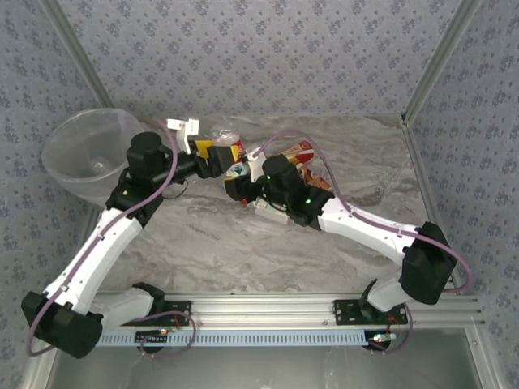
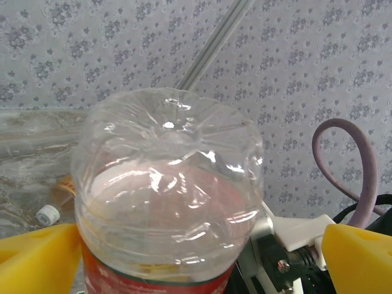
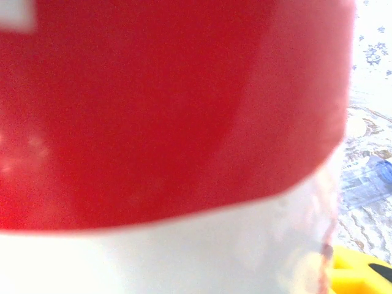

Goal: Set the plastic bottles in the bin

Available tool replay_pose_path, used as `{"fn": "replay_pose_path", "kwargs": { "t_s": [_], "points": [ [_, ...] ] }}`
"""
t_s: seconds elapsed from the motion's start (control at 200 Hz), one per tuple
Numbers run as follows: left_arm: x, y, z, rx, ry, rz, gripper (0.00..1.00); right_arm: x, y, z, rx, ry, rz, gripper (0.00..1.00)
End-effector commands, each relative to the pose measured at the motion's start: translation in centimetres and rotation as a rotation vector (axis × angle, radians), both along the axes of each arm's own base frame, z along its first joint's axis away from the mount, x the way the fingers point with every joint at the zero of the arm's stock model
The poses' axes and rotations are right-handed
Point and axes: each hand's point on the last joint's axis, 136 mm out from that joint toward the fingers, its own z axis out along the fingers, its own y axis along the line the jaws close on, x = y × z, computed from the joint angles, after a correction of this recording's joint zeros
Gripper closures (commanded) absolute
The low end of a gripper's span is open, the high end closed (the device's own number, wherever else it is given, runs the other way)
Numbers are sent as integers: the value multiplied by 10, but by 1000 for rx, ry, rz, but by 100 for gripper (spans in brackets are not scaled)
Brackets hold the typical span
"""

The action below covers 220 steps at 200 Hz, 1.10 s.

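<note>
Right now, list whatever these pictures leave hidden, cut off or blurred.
- Right wrist view: red-label bottle is a blur; its print is unreadable.
- Left wrist view: clear bottle cut off at the bottom edge, cap unseen.
- Top view: left arm and right arm cover the bottle pile; count unclear.

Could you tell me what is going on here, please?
The left hand is open, its yellow fingers on either side of a red-labelled bottle. The right hand is shut on what looks like that same bottle, so this may be a handover. More bottles lie behind the arms, and the bin stands at the far left.
</note>
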Motion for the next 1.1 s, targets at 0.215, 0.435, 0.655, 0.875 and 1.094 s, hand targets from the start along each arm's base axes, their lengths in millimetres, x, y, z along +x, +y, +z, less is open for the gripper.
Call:
{"fn": "replay_pose_path", "kwargs": {
  "t_s": [0.215,0.435,0.655,0.875,1.094],
  "points": [
    [37,14,-9,10,128,115,1,-29,29,19,-2,-116,190,44],
    [36,16,-17,44,142,122,16,-15,28,34,-9,-140,118,42],
    [36,22,-18,61,183,160,31,-2,22,29,-14,-102,79,39],
    [44,25,-25,53,231,202,40,-12,25,36,-11,-99,191,31],
    [61,39,-29,65,266,290,46,-10,0,32,-98,-108,172,9]
  ]
}}
